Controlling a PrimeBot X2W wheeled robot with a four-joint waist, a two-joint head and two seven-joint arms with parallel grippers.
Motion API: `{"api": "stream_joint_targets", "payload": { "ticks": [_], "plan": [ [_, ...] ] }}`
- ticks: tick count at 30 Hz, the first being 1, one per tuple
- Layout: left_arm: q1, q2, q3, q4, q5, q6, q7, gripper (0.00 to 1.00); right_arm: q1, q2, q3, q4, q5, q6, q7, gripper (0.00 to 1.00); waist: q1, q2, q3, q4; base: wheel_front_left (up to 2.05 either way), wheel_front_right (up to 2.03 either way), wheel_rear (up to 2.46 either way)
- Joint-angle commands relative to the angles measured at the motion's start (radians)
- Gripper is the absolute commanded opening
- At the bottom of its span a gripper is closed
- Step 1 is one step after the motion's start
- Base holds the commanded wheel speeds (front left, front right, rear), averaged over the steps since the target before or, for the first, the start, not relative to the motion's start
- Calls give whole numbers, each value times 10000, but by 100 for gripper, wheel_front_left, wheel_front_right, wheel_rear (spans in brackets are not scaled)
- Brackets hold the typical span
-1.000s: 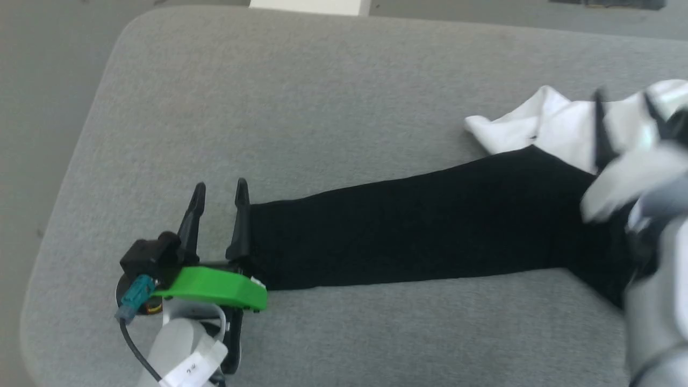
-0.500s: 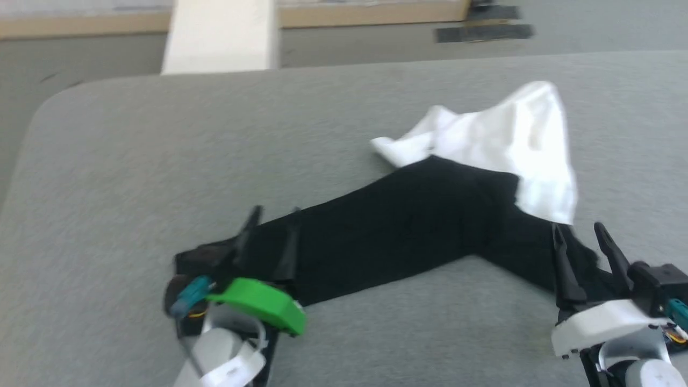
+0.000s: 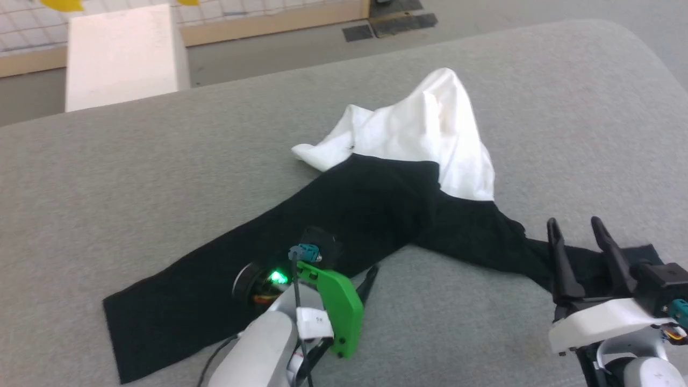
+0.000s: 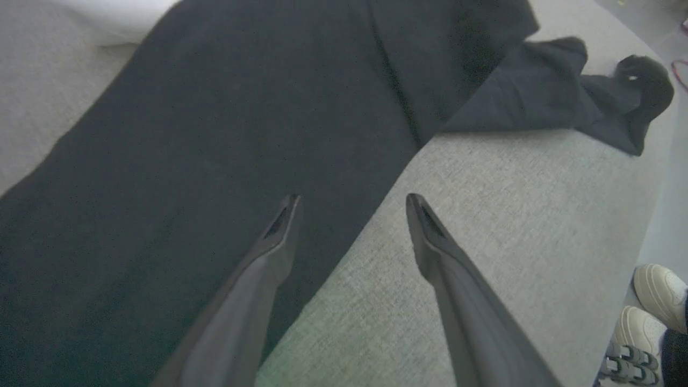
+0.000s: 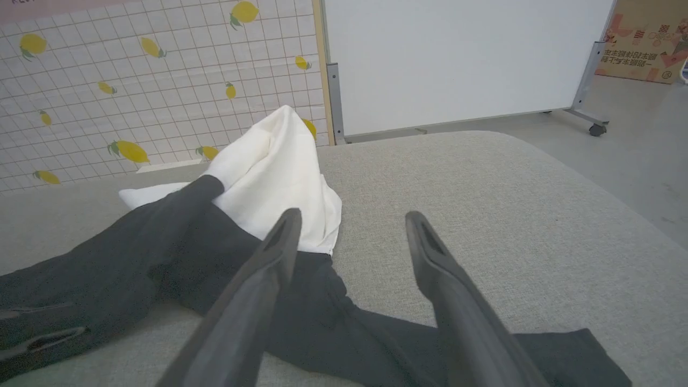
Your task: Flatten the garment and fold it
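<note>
The garment lies on the grey padded surface with its white body bunched up at the back. One black sleeve runs to the near left and the other to the near right. My left gripper hangs open over the near edge of the left sleeve; in the left wrist view one finger is above black cloth and the other above grey. My right gripper stands open over the end of the right sleeve, and from its wrist I see the white body ahead. Neither holds anything.
A rigid white box stands beyond the surface's far left edge. A lemon-patterned wall and a white panel on wheels are behind. A person's pale shoes are on the floor off one rounded corner.
The head camera has swung, shifting the whole picture. My left gripper has left the left sleeve's cuff and now sits turned over the sleeve's middle. My right gripper has moved across to the right sleeve's end.
</note>
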Motion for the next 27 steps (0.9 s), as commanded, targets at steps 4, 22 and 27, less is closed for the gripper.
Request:
{"api": "stream_joint_targets", "payload": {
  "ticks": [4, 22, 27],
  "plan": [
    [-306, 350, -32, 601, 276, 398, 988, 100, -248, 21, 227, 108, 223, -15, -224, 100, 1, -1, 311, -375, 0, 0, 0],
    [1285, 1174, 3100, -1395, -1145, 2500, -917, 0, -191, 22, -214, 86, 166, -15, -172, 100, 1, -1, -43, 649, 0, 0, 0],
    [2183, 1641, 4275, -2564, -1429, 3166, -1470, 0, -144, 22, -339, -58, 96, -15, 63, 100, 1, -1, -155, 1283, 0, 0, 0]
  ]
}}
